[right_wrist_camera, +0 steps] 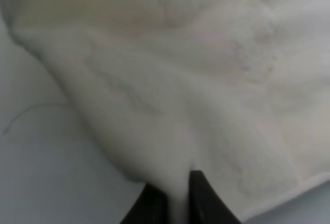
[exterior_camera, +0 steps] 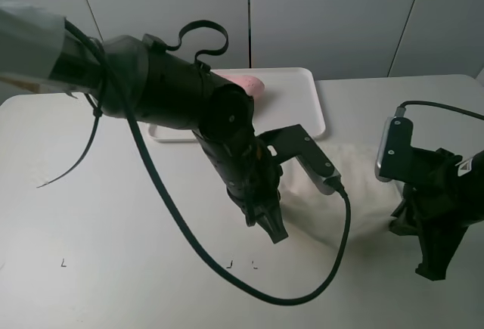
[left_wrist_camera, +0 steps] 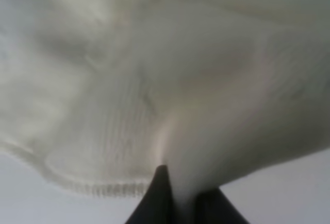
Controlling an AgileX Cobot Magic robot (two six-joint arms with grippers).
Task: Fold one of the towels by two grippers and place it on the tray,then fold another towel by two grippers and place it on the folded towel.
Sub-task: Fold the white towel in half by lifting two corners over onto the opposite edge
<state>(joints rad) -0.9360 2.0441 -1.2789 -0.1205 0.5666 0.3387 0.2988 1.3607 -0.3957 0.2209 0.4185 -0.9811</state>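
Presently, the cream towel (exterior_camera: 359,181), nearer than the tray (exterior_camera: 302,102), is clamped by the closed left gripper (left_wrist_camera: 180,185) and closed right gripper (right_wrist_camera: 178,185).

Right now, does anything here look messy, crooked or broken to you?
Nothing looks broken or spilled. The cream towel lies rumpled on the table, pinched by the left end effector and the right end effector, so the bunching seems deliberate. One oddity: a thin stray thread on the table beside it.
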